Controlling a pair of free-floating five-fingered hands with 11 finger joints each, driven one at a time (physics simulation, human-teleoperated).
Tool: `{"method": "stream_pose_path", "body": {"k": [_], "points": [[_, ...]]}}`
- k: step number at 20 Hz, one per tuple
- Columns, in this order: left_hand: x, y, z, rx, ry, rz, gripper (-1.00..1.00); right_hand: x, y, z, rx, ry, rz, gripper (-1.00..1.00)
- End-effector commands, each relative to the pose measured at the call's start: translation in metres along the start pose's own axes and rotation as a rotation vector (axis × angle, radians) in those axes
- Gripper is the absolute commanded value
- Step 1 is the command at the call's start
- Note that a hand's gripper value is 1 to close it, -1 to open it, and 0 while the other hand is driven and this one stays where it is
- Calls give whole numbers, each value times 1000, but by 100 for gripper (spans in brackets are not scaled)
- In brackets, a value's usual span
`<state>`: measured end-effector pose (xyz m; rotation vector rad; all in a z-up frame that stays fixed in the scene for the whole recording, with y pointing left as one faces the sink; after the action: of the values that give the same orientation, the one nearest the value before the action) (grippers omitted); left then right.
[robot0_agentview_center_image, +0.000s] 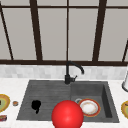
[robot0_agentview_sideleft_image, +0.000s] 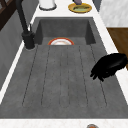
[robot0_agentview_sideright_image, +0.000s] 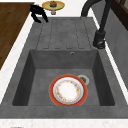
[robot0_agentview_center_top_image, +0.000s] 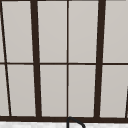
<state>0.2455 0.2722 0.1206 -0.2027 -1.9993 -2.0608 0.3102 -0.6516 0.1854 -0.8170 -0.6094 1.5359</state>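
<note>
While the front view faces the sink (robot0_agentview_center_image: 45, 90), 1 black hand, the left hand (robot0_agentview_center_image: 36, 105), hovers over the ribbed drainboard on the sink's left half, near its front edge, with its fingers pointing down and holding nothing. A red ball (robot0_agentview_center_image: 67, 114) blocks the front view of the sink's front edge, in the middle, overlapping the rim of a red-rimmed plate (robot0_agentview_center_image: 89, 107) that lies in the basin on the sink's right half. The black faucet (robot0_agentview_center_image: 71, 71) stands at the sink's back edge. A small round thing (robot0_agentview_center_image: 15, 103) lies on the counter left of the sink.

In the left side view, the left hand (robot0_agentview_sideleft_image: 110, 65) hangs above the drainboard's front edge, fingers loosely curled downward, slightly apart, gripping nothing. The plate (robot0_agentview_sideleft_image: 61, 41) shows in the basin beyond, and the faucet (robot0_agentview_sideleft_image: 25, 27) rises at the sink's back edge.

From the right side view, the plate (robot0_agentview_sideright_image: 68, 90) lies flat on the basin floor, just beside the drain (robot0_agentview_sideright_image: 83, 79). The left hand (robot0_agentview_sideright_image: 38, 13) floats over the drainboard's far front corner, fingers drooping.

The upper view shows a window (robot0_agentview_center_top_image: 67, 60) above the sink.
</note>
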Motion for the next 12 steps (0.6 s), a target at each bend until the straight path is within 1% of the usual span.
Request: {"method": "stream_pose_path", "body": {"k": [1,2,3,4,5,6,7,8,9,12], "points": [[0,0,0,0,0,0,0,12,22,6,97,47,32,-100],[0,0,0,0,0,0,0,12,23,8,83,40,40,-100],[0,0,0,0,0,0,0,8,21,4,66,25,26,-100],[0,0,0,0,0,0,0,8,19,2,35,22,25,-100],[0,0,0,0,0,0,0,6,10,2,-13,42,31,-100],[0,0,0,0,0,0,0,-5,15,9,-40,44,26,-100],[0,0,0,0,0,0,0,-10,17,18,-17,26,27,-100],[0,0,0,0,0,0,0,-8,14,24,7,18,39,-100],[0,0,0,0,0,0,0,-2,18,24,34,15,46,-100],[0,0,0,0,0,0,0,-5,23,34,60,-2,62,-100]]}}
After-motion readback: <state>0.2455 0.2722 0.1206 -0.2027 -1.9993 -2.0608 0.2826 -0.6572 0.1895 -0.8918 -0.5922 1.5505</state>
